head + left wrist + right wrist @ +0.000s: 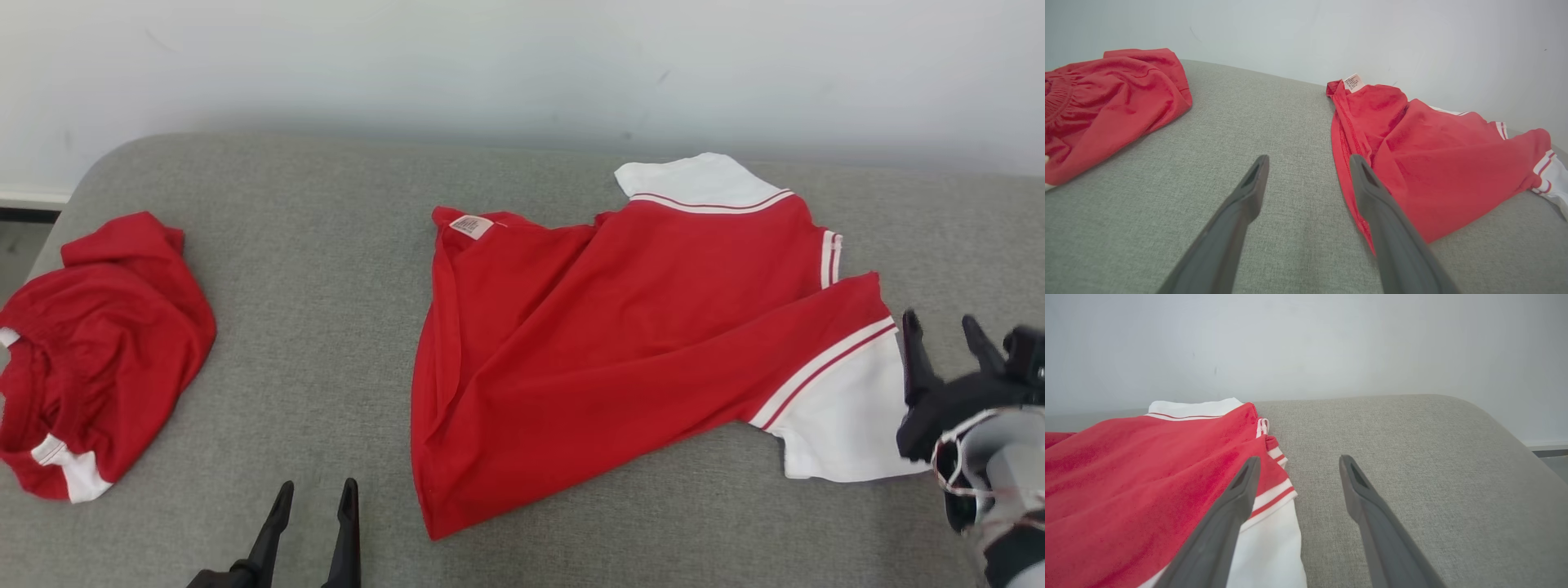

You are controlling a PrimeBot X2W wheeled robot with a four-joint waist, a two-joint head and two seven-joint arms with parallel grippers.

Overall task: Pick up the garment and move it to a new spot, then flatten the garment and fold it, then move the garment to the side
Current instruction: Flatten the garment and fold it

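Observation:
A red garment (620,343) with white, red-striped sleeve ends lies partly folded and creased on the grey cushion (326,269), a label at its upper left corner. The left wrist view has the garment (1425,163) on the right, the right wrist view has the garment (1143,486) on the left. My right gripper (947,335) is open just right of the lower white sleeve end, holding nothing. My left gripper (314,502) stands open near the front edge, left of the garment's lower corner, apart from the cloth.
A second red garment (90,351) lies bunched at the cushion's left end. A pale wall (522,65) runs close behind the cushion. Bare grey fabric lies between the two garments and to the right of my right gripper (1298,473).

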